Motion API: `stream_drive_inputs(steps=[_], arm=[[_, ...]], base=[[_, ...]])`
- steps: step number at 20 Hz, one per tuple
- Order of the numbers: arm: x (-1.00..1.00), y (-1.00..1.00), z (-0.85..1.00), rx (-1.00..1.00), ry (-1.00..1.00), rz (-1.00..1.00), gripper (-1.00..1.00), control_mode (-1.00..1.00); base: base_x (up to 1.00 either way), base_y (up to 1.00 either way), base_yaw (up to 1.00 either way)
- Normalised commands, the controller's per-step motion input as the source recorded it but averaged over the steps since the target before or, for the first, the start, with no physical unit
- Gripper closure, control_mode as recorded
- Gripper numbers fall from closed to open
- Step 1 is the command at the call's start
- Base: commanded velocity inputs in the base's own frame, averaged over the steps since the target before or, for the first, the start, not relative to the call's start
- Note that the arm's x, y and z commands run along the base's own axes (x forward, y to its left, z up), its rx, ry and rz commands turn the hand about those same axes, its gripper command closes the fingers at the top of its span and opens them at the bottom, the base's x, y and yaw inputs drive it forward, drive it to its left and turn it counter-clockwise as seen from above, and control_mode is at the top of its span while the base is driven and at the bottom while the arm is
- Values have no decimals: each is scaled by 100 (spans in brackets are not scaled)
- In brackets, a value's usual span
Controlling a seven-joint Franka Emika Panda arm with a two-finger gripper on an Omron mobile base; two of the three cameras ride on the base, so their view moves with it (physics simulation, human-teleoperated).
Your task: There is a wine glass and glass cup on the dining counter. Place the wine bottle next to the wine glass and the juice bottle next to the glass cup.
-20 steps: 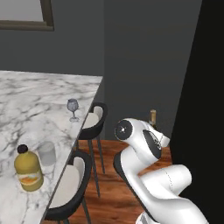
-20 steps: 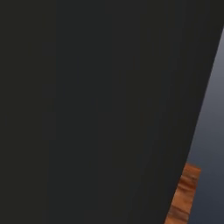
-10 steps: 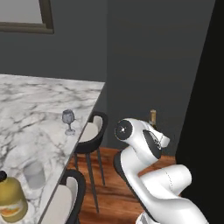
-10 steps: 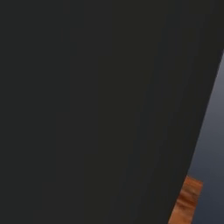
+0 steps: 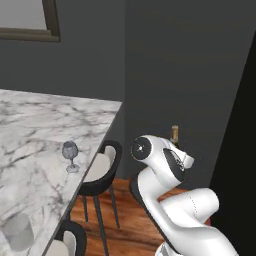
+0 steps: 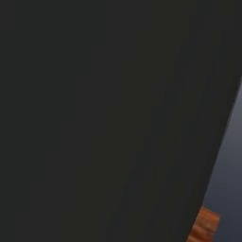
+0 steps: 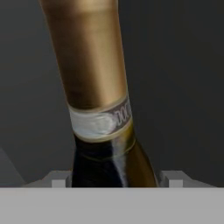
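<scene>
Wine bottle (image 7: 98, 100) grasped in gripper (image 7: 113, 177) at the neck; keep it upright, set down on table (image 5: 35, 125) just beside wine glass (image 5: 70, 155) without bumping it.

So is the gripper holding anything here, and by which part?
Yes, the wine bottle: it stands between the fingertips, which flank its dark shoulder just below the gold foil neck.
</scene>
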Motion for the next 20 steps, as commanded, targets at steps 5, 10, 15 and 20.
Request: stream_drive_inputs(steps=[5, 10, 15, 20], arm=[[0, 0, 0, 0, 0, 0, 100, 100], [0, 0, 0, 0, 0, 0, 100, 100], [0, 0, 0, 0, 0, 0, 100, 100], [0, 0, 0, 0, 0, 0, 100, 100]], base=[[48, -36, 21], [41, -21, 46], [29, -18, 61], [29, -23, 53]])
